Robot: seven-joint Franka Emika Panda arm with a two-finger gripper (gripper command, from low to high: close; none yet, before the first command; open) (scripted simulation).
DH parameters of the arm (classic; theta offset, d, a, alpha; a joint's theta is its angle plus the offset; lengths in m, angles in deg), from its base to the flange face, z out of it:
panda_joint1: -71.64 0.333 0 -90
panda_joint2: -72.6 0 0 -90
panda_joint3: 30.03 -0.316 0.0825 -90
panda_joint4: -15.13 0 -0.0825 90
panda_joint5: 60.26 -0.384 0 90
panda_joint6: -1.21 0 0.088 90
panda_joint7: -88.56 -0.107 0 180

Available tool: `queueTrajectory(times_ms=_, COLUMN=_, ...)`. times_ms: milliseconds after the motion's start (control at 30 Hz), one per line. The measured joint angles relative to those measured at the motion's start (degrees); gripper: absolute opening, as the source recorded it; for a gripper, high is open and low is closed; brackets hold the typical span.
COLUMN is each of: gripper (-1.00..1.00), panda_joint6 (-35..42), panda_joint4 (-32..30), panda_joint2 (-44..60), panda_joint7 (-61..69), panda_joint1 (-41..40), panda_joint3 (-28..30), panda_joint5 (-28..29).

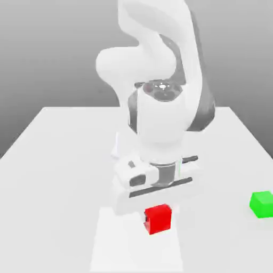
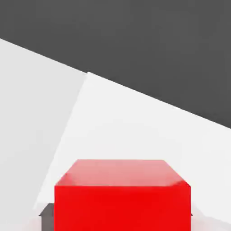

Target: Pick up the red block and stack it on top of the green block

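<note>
The red block (image 1: 158,219) sits directly under my white hand, near the table's front edge. My gripper (image 1: 158,209) comes down over it from above, and the hand hides the block's upper part. In the hand view the red block (image 2: 122,196) looms very close, with a dark finger (image 2: 46,213) pressed against one side and a sliver of the other finger at the opposite side. The jaws are shut on the block. The green block (image 1: 262,204) rests on the table far to the exterior view's right, well apart from the gripper.
The white table (image 1: 58,160) stretches back to a grey wall. A paler strip of the table (image 1: 106,250) runs under the hand toward the front edge. The arm's bulky links rise behind the hand in the middle of the exterior view.
</note>
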Motion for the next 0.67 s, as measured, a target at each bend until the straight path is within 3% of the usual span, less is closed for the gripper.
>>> queueTrajectory(times_ms=367, gripper=-1.00, panda_joint6=5.52, panda_joint4=4.43, panda_joint2=-1.11, panda_joint7=-21.21, panda_joint1=20.80, panda_joint3=-12.10, panda_joint5=2.16)
queueTrajectory(times_ms=533, gripper=-1.00, panda_joint6=-1.33, panda_joint4=5.29, panda_joint2=6.79, panda_joint7=-26.65, panda_joint1=23.14, panda_joint3=-10.41, panda_joint5=7.08)
queueTrajectory(times_ms=567, gripper=1.00, panda_joint6=-2.79, panda_joint4=5.38, panda_joint2=8.40, panda_joint7=-27.36, panda_joint1=23.60, panda_joint3=-9.81, panda_joint5=8.01)
queueTrajectory(times_ms=667, gripper=1.00, panda_joint6=-2.79, panda_joint4=5.38, panda_joint2=8.40, panda_joint7=-27.36, panda_joint1=23.60, panda_joint3=-9.81, panda_joint5=8.01)
